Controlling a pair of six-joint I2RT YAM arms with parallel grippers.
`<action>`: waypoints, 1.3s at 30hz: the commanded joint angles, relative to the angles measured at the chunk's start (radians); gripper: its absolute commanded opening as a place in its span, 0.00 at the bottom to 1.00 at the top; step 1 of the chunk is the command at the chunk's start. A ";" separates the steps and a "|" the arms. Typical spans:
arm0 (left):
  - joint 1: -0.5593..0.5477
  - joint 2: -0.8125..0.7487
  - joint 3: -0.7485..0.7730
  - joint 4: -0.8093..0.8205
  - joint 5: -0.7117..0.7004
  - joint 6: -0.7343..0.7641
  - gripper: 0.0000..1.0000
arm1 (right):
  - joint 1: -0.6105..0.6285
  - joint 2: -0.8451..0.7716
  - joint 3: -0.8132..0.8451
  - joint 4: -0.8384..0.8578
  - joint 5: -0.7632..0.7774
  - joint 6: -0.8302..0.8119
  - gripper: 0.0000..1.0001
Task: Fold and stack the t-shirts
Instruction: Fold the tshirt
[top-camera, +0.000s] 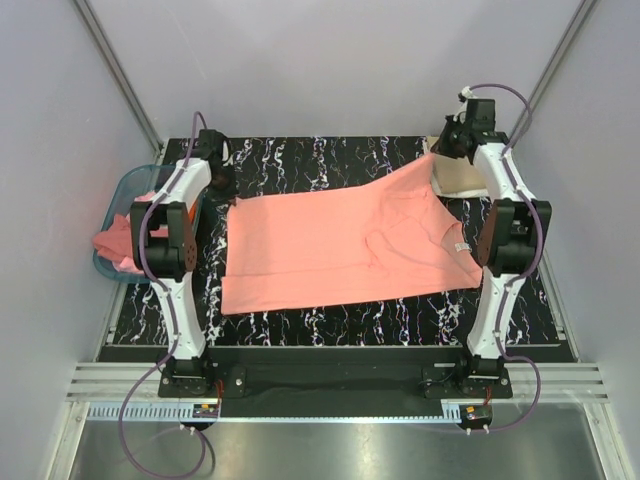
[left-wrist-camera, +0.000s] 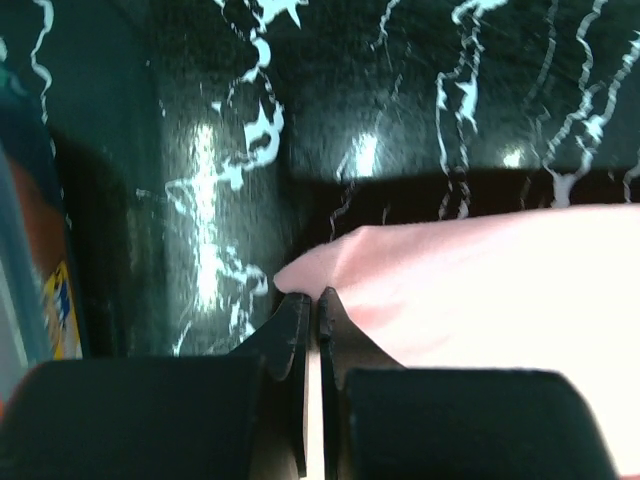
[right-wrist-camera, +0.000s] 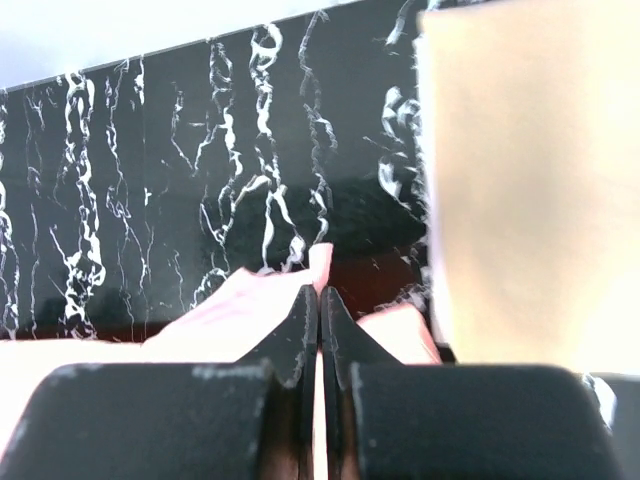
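A salmon-pink t-shirt (top-camera: 330, 245) lies spread across the black marbled table (top-camera: 300, 155). My left gripper (top-camera: 222, 182) sits low at the shirt's far left corner. In the left wrist view that gripper (left-wrist-camera: 312, 297) is shut on the corner of the shirt (left-wrist-camera: 480, 290). My right gripper (top-camera: 445, 150) is at the far right, shut on the other far corner, which is lifted off the table. The right wrist view shows this gripper (right-wrist-camera: 319, 292) pinching the pink cloth (right-wrist-camera: 230, 310). A folded tan t-shirt (top-camera: 462, 180) (right-wrist-camera: 530, 190) lies just right of it.
A translucent teal basket (top-camera: 118, 200) stands on the table's left end, with pink and orange t-shirts (top-camera: 115, 245) spilling over its near side. The basket wall (left-wrist-camera: 20, 250) shows close to the left gripper. Grey walls enclose the table on three sides.
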 joint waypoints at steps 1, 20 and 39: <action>0.005 -0.098 -0.049 0.037 0.029 -0.018 0.00 | -0.023 -0.189 -0.150 0.163 0.004 0.023 0.00; 0.004 -0.368 -0.416 0.110 0.012 -0.058 0.00 | -0.034 -0.648 -0.795 0.349 0.112 0.090 0.00; -0.004 -0.477 -0.633 0.155 0.023 -0.098 0.00 | -0.036 -1.006 -1.204 0.355 0.178 0.256 0.00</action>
